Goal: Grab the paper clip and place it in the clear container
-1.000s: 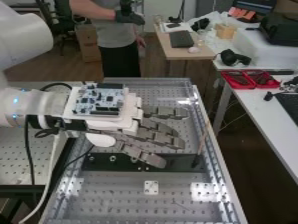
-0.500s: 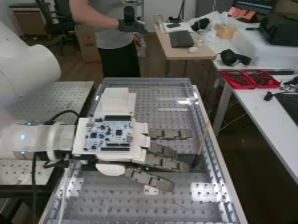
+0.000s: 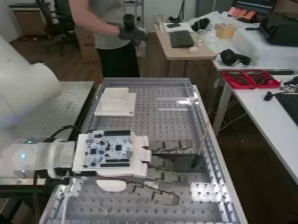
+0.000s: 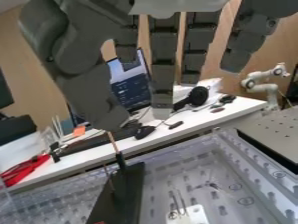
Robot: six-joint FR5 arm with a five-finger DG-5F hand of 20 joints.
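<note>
The hand (image 3: 156, 194) is held above the clear-walled tray (image 3: 217, 150), its fingers nearly straight and spread apart, with nothing seen to be pinched between them. On the perforated floor below, in the wrist view, a small thin wire-like thing (image 4: 211, 185) is seen that may be the paper clip, though this cannot be told for certain; it is set near a small white plate (image 4: 193, 215), with the plate between it and the black bar (image 4: 126, 195), and is placed apart from the fingers.
</note>
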